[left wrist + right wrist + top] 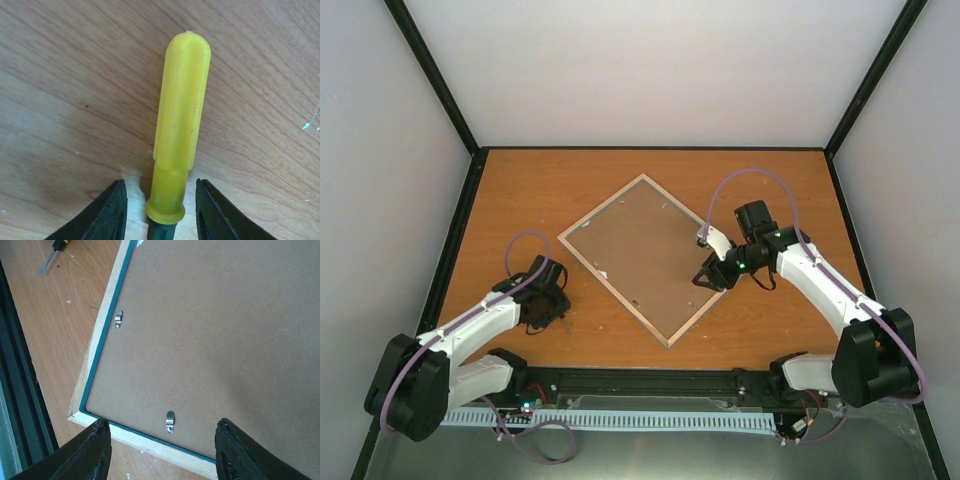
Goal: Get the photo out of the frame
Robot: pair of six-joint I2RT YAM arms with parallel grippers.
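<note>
From my seat, little of the job looks done. The thin turquoise-edged rectangular picture frame [99, 340] lies flat and face down on the orange-brown wooden worktop [520, 190], its brown fibreboard backing board [225, 330] seated inside the rim. Several small silver metal clips [170, 421] sit at the board's edge; I cannot tell whether they have been turned clear. The hot-air balloon photo is nowhere in sight, so I judge it is inside, under that board. What is left, as I read it, is freeing the clips, lifting the board, then drawing the print out.

The right gripper [162, 422] hangs over the frame's short edge, jaws spread wide with nothing between them but one clip just ahead. From there the frame's long axis runs away from those jaws and across towards the far side of the left arm, so it sits cornerwise, one corner pointing back at my bases.

The left gripper [159, 184] is well apart from the frame, down at the worktop. Its jaws stand parted either side of a yellow plastic tool handle [182, 100], with a gap on each side, so I read them as not gripping.
</note>
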